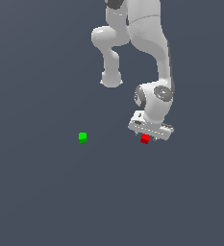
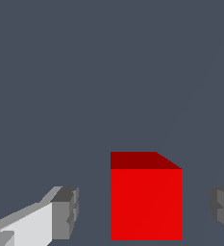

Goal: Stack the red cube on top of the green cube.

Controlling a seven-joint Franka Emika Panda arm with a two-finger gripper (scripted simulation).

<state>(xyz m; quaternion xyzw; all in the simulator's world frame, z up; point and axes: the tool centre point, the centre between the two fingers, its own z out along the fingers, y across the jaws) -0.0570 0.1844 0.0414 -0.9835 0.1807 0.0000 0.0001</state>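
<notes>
A: Status? Left to right.
B: Small bright green cube [image 1: 82, 137] sits alone on the worktop, well apart. Small bright red cube [image 1: 144, 139] lies between your spread tool [image 1: 148, 138] fingers [image 2: 65, 213], untouched.
A: Step?
B: Grasp. You'll likely pinch, lift, then carry leftward over green.

The exterior view looks down steeply from well off, facing the arm, and takes in only part of the grey surface [image 1: 36, 202]. The wrist view sits close above the surface, looking between the tool's fingers [image 2: 65, 214]. Both views share the red cube [image 1: 144, 139] [image 2: 145, 202].
</notes>
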